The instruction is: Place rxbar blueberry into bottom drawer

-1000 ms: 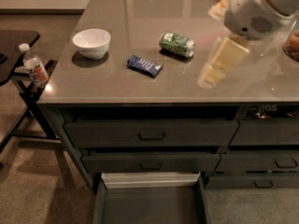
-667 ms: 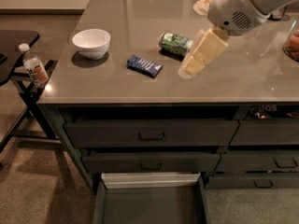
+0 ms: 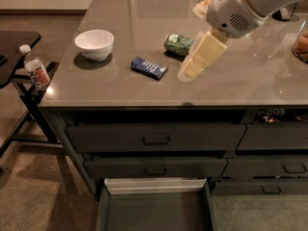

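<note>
The rxbar blueberry (image 3: 149,68), a flat dark blue wrapper with white lettering, lies on the grey countertop (image 3: 120,90) left of centre. My gripper (image 3: 193,70) hangs from the white arm above the counter, a short way right of the bar and just in front of the green can (image 3: 178,43). It touches neither. The bottom drawer (image 3: 155,207) is pulled open below the left stack, dark inside with a white back rim.
A white bowl (image 3: 95,44) stands left of the bar. Two shut handled drawers (image 3: 156,137) sit above the open one. A water bottle (image 3: 35,67) stands on a black stand at the far left. A jar (image 3: 301,41) is at the counter's right edge.
My arm and gripper have moved left across the counter, from the right side to a spot close beside the blue bar. The bar, can and bowl have not moved.
</note>
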